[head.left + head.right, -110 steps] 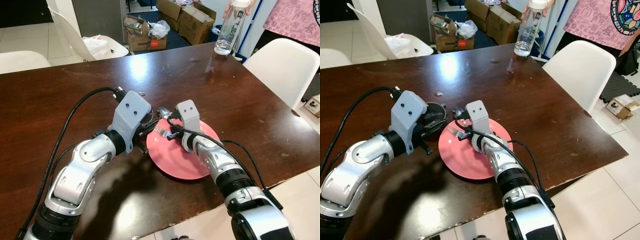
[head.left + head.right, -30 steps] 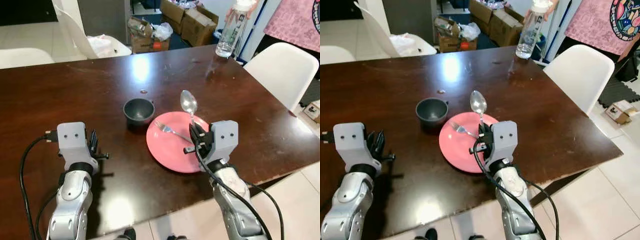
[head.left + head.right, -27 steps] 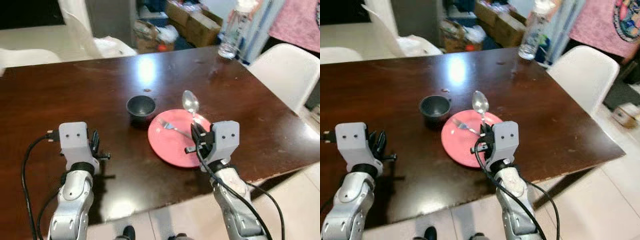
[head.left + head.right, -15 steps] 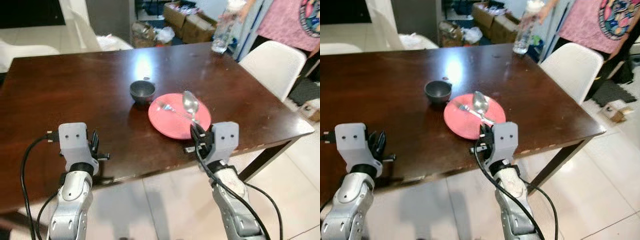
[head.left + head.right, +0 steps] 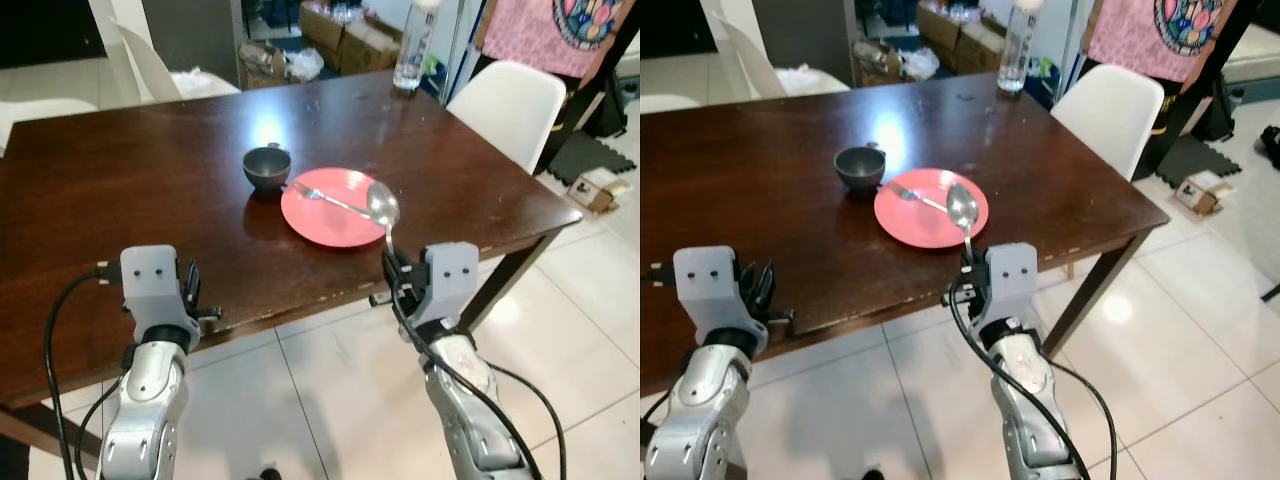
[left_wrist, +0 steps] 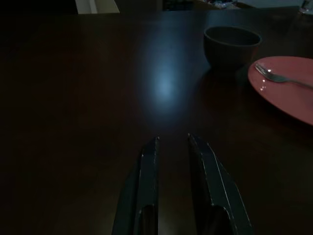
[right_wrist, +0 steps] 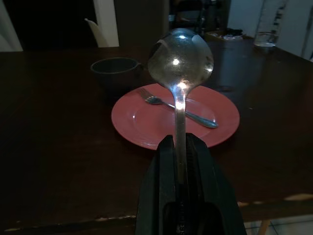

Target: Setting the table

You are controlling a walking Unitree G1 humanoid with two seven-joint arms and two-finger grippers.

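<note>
A pink plate (image 5: 340, 212) lies on the dark wooden table (image 5: 120, 180) with a silver fork (image 5: 328, 197) across it. A dark bowl (image 5: 265, 168) stands just beside the plate, on its far left. My right gripper (image 5: 391, 268) is shut on the handle of a silver spoon (image 5: 383, 206), held upright with its bowl up. It hangs off the table's near edge, short of the plate. In the right wrist view the spoon (image 7: 180, 58) rises in front of the plate (image 7: 142, 122). My left gripper (image 6: 172, 141) is open a little, holding nothing, low at the near edge.
A clear water bottle (image 5: 411, 45) stands at the table's far right corner. A white chair (image 5: 505, 98) is at the right side, with others at the far left. A person in a pink shirt (image 5: 535, 28) stands beyond. Cardboard boxes (image 5: 345, 25) lie behind. Tiled floor (image 5: 560, 300) spreads below.
Both grippers have drawn back from the plate and bowl, the right one keeping the spoon. The camera has backed away, so the table now looks farther off.
</note>
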